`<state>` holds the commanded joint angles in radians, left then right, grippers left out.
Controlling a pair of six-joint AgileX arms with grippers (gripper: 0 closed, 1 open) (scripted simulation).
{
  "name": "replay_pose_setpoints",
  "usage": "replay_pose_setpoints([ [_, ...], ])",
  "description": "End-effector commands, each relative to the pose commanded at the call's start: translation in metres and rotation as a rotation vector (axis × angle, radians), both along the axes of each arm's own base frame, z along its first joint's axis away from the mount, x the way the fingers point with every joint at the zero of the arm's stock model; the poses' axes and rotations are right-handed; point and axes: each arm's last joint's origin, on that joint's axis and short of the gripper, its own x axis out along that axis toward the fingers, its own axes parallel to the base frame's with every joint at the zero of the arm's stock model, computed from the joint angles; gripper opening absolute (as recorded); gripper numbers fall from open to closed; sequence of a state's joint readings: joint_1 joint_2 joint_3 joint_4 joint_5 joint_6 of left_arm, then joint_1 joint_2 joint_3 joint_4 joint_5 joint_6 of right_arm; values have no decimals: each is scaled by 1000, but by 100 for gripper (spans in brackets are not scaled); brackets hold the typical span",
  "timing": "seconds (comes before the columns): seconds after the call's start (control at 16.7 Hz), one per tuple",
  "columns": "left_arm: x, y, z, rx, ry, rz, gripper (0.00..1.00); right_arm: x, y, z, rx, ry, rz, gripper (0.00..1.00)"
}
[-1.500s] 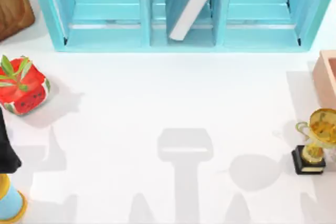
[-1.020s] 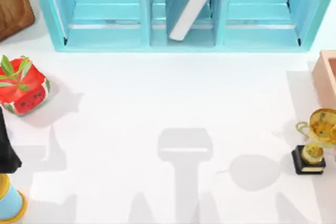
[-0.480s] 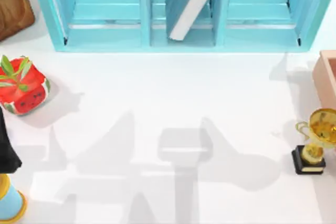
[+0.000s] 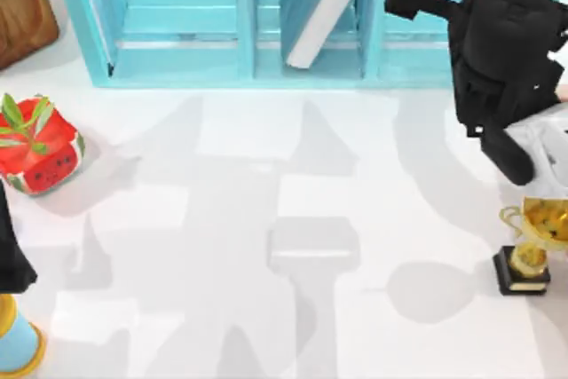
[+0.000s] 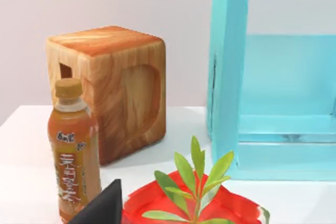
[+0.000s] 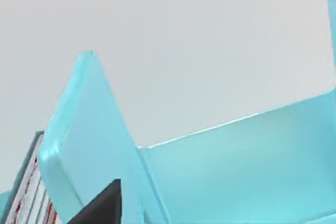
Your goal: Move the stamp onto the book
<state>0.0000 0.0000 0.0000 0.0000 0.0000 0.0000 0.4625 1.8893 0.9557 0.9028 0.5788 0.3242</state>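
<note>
The top view looks straight down on the white tabletop (image 4: 266, 175), with the light-blue shelf (image 4: 177, 51) along its far edge as landmark. The left wrist view sits low and close to the tabletop, facing level toward the shelf's (image 5: 228, 72) left end, past a red pot with a plant (image 5: 194, 203), a bottle (image 5: 73, 150) and a wooden box (image 5: 115, 87). The right wrist view is very near the shelf (image 6: 94, 145), tilted upward along a divider. All three views share the shelf; the top and left wrist views also share the red pot (image 4: 40, 144).

On your bench (image 4: 266, 326), count one book (image 4: 324, 6), one shelf unit (image 4: 177, 51) of three compartments, one trophy (image 4: 531, 246), one potted plant (image 4: 37, 144), one wooden box (image 5: 123, 85), one bottle (image 5: 73, 150).
</note>
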Motion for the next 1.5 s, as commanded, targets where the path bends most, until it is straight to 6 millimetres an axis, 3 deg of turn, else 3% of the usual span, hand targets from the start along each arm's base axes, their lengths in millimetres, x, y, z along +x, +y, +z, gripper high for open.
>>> replay_pose_setpoints([
  [0.3,0,0,0,0,0,0,100,8,74,-65,71,-9,51,100],
  [0.54,0,0,0,0,0,0,100,-1,110,-105,98,-1,86,100],
  [0.66,0,0,0,0,0,0,100,-4,118,-114,104,1,94,100],
  [1.08,0,0,0,0,0,0,100,0,117,-115,102,4,93,100],
  [1.5,0,0,0,0,0,0,100,61,123,-118,105,0,95,100],
])
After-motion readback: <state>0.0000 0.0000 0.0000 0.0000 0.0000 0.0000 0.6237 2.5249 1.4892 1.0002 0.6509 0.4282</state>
